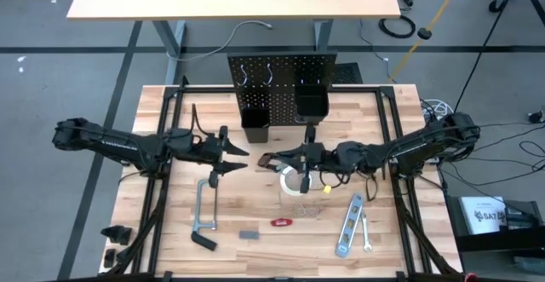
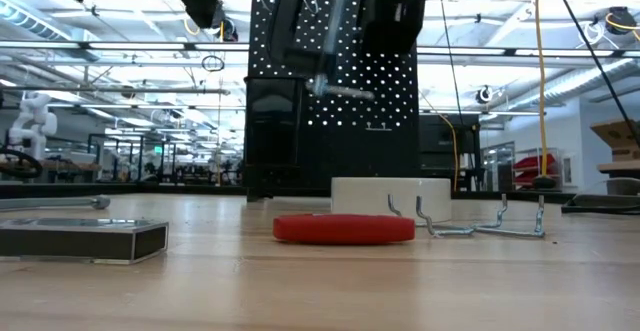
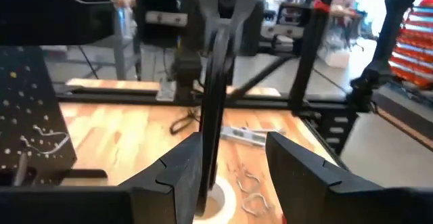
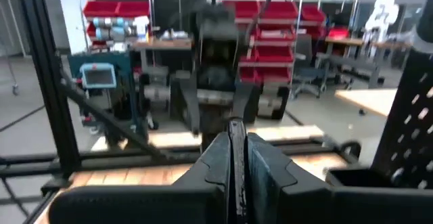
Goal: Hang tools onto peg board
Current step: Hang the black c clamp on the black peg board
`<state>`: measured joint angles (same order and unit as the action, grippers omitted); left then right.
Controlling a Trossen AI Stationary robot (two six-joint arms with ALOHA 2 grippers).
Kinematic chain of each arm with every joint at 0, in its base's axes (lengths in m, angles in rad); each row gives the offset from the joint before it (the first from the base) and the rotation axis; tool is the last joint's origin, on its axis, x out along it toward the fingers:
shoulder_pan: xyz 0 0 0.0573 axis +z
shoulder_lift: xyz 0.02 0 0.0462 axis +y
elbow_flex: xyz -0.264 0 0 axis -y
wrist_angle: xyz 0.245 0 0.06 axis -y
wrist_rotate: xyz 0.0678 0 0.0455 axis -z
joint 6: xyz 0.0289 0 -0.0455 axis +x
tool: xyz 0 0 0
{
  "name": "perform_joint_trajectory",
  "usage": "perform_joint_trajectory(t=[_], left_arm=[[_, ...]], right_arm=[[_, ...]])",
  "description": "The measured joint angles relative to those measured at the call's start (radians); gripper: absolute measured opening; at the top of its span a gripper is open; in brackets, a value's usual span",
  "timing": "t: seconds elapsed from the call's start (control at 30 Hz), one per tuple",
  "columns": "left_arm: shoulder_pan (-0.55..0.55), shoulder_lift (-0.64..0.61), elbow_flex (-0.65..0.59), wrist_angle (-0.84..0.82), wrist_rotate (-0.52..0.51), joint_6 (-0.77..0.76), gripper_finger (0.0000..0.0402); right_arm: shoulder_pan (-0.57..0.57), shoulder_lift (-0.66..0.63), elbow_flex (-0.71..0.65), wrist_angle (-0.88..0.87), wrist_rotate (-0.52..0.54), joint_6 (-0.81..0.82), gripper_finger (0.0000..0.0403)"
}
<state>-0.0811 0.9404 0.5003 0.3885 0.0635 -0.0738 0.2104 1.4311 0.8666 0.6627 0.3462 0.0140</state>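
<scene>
One wide tabletop (image 1: pixel 255 201) carries nearly everything. The peg board (image 1: pixel 281 67) stands upright at its far edge with two bins (image 1: pixel 255 118) hooked on and no tools hung yet. Both arms meet mid-table in front of the board. The left gripper (image 1: pixel 241 159) hovers with jaws open and empty, facing the right gripper (image 1: pixel 283 157), whose jaws are pinched closed on a thin dark tool (image 3: pixel 215 95) held above the white tape roll (image 1: pixel 292 182); which tool it is, can't tell. The grey hacksaw lies flat near the left arm. It's probably the heaviest piece, stiff steel, so best taken on the frame close to the handle so it doesn't swing. The silver level (image 1: pixel 348 226) lies toward the near right; it's rigid, smooth and likely slippery, so grip it mid-length across the narrow faces. The tape roll is light; pinch through its rim. The small wrench (image 1: pixel 366 233) lies just beside the level, and the red-handled tool (image 1: pixel 282 222) lies near the front. Both are low and flat, and need a fingertip pinch at the edges.
</scene>
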Motion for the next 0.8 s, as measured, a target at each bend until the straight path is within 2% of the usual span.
perform_joint_trajectory(t=[0.17, 0.3, 0.43, 0.57, 0.8], left_arm=[[0.000, 0.006, -0.149, 0.347, -0.036, -0.023, 0.0168], [0.000, 0.009, -0.255, 0.545, -0.101, -0.025, 0.0168], [0.000, 0.022, -0.285, 0.640, -0.107, -0.026, 0.0168], [0.000, 0.060, -0.280, 0.669, -0.107, -0.025, 0.0168], [0.001, 0.208, -0.238, 0.798, -0.107, 0.016, 0.0168]], right_arm=[[0.001, -0.031, 0.035, 0.018, -0.005, -0.033, 0.0019], [0.001, -0.030, 0.071, 0.010, -0.009, -0.058, 0.0019], [0.001, -0.030, 0.105, 0.015, -0.008, -0.084, 0.0019], [0.001, -0.030, 0.144, 0.016, -0.008, -0.117, 0.0019], [0.001, -0.030, 0.188, 0.015, -0.010, -0.155, 0.0019]])
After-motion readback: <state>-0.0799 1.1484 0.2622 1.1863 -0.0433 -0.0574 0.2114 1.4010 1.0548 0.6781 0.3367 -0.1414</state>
